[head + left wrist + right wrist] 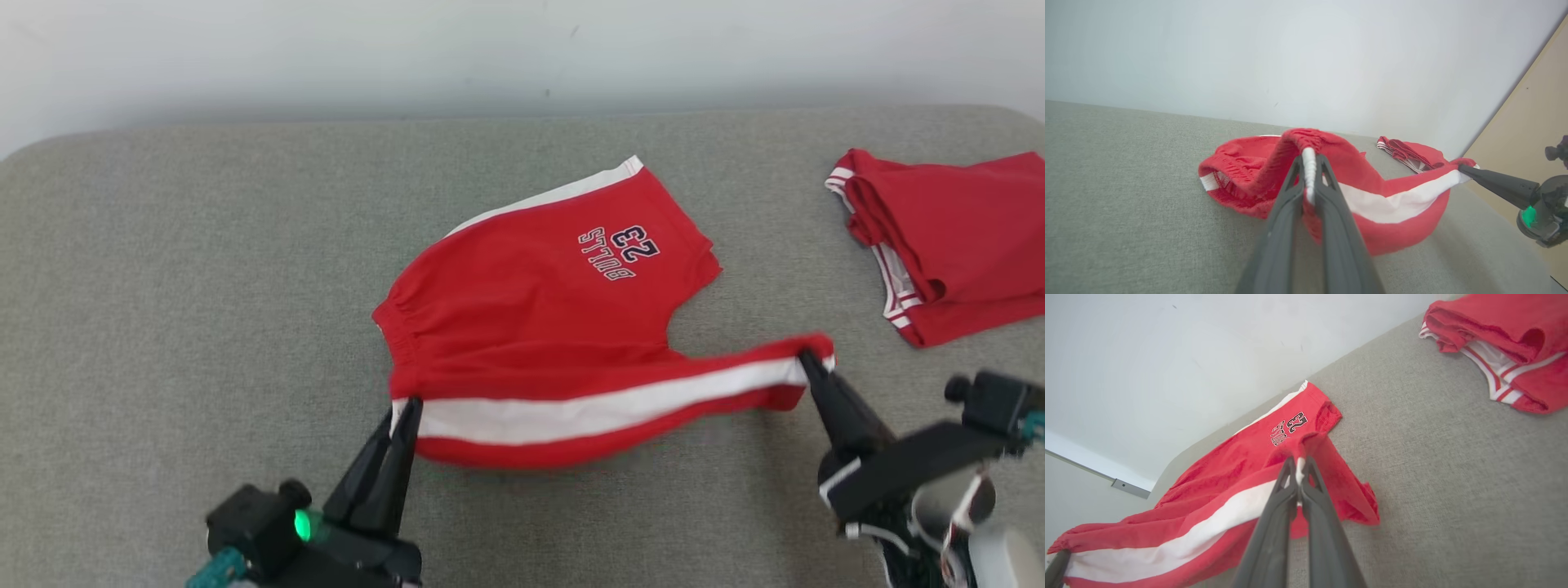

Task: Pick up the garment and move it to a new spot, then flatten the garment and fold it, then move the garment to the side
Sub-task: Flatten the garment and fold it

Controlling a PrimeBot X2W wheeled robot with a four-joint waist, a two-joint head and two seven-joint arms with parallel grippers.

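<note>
The left fingers (382, 472) and right fingers (841, 412) pinch the shorts (531, 318); left wrist view adds a beige panel (1527, 122) beyond the tabletop (163, 286).

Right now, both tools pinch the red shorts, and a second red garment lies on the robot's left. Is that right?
No. The second red garment lies on the robot's right, as the head view shows. The left tool and right tool do pinch the red shorts.

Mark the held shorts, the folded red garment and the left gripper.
held shorts (531, 327), head view, red front panel.
folded red garment (963, 233), head view, top layer.
left gripper (406, 407), head view, between its fingertips.
</note>
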